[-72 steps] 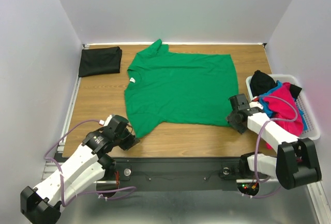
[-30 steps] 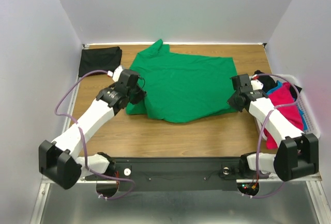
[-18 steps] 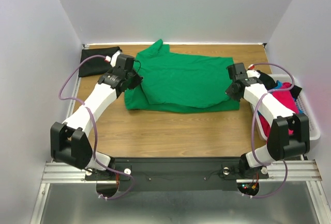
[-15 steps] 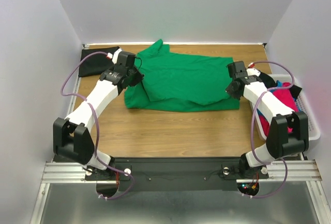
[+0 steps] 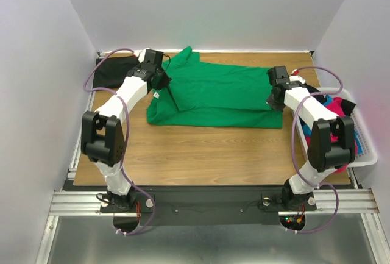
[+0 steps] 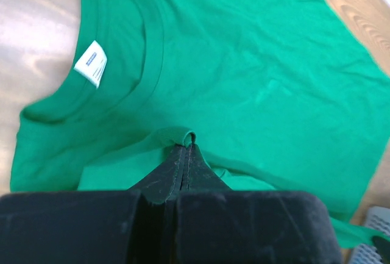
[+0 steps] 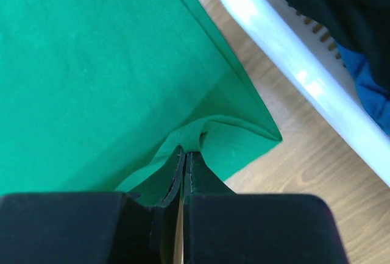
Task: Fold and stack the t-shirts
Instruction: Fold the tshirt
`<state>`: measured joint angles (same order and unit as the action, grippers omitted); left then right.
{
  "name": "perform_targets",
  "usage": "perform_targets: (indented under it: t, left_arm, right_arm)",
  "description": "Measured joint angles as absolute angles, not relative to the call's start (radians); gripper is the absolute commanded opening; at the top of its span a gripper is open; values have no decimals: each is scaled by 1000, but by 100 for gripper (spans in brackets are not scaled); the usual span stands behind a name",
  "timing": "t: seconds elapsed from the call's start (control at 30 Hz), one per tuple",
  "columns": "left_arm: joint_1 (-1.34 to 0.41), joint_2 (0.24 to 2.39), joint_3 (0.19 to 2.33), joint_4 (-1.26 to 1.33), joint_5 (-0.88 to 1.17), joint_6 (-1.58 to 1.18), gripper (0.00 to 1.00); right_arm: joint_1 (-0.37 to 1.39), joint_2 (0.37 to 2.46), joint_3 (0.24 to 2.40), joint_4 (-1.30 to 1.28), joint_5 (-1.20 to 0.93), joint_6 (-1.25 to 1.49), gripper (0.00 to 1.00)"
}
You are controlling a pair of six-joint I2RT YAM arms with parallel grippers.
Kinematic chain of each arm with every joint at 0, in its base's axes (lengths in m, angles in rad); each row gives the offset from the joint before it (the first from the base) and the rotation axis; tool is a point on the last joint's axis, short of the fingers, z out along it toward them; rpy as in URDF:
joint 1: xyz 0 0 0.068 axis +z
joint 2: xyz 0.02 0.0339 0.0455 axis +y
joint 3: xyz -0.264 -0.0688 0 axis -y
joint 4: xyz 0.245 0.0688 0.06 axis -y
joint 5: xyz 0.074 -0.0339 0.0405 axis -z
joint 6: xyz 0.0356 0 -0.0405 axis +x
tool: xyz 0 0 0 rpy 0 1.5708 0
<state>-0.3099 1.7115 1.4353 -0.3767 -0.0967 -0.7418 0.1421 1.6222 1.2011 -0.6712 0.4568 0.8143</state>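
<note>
Left of the basket (image 7: 286, 58), the green t-shirt (image 5: 213, 96) lies halved; its near hem, flat moments ago, is now carried over. The left gripper (image 6: 186, 148) pinches the near sleeve and the right gripper (image 7: 183, 154) a hem corner — first fold nearly done.

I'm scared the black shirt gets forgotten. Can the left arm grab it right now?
Probably not yet. The left end effector is shut on the green t-shirt, so it's busy. The black t-shirt lies close beside it, so after letting go it likely could.
</note>
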Motion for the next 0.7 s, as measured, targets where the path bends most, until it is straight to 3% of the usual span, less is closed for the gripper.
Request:
perform_targets:
  t: [0.2,0.27,0.3,0.33,0.37,0.4,0.43,0.47,0.5,0.7]
  left_arm:
    - [-301,1877,1542,-323,-82,-636,0]
    - [-297,1932,1592,-330,-76,-607,33]
    - [-294,1978,1645,-337,-77,-583,58]
    - [-292,2004,1671,-340,-82,-577,63]
    - [-292,2033,1706,-357,-88,-568,67]
    - [-292,2062,1740,-370,-95,-561,69]
    - [-292,2078,1761,-378,-101,-554,88]
    - [-290,2085,1772,-386,-104,-547,98]
    - [-290,2088,1779,-400,-108,-537,98]
    - [-288,1986,1704,-386,-107,-528,98]
  right_arm:
    - [136,1715,1248,-664,456,800,5]
    - [134,1741,1262,-664,456,796,13]
    - [132,1758,1277,-664,457,789,25]
    - [130,1768,1286,-663,457,788,35]
    - [128,1778,1296,-663,458,784,63]
    - [125,1786,1307,-661,458,781,73]
    - [123,1789,1314,-661,460,773,90]
    - [123,1789,1320,-660,463,764,95]
    - [121,1789,1326,-658,464,760,100]
    - [119,1751,1332,-644,402,714,100]
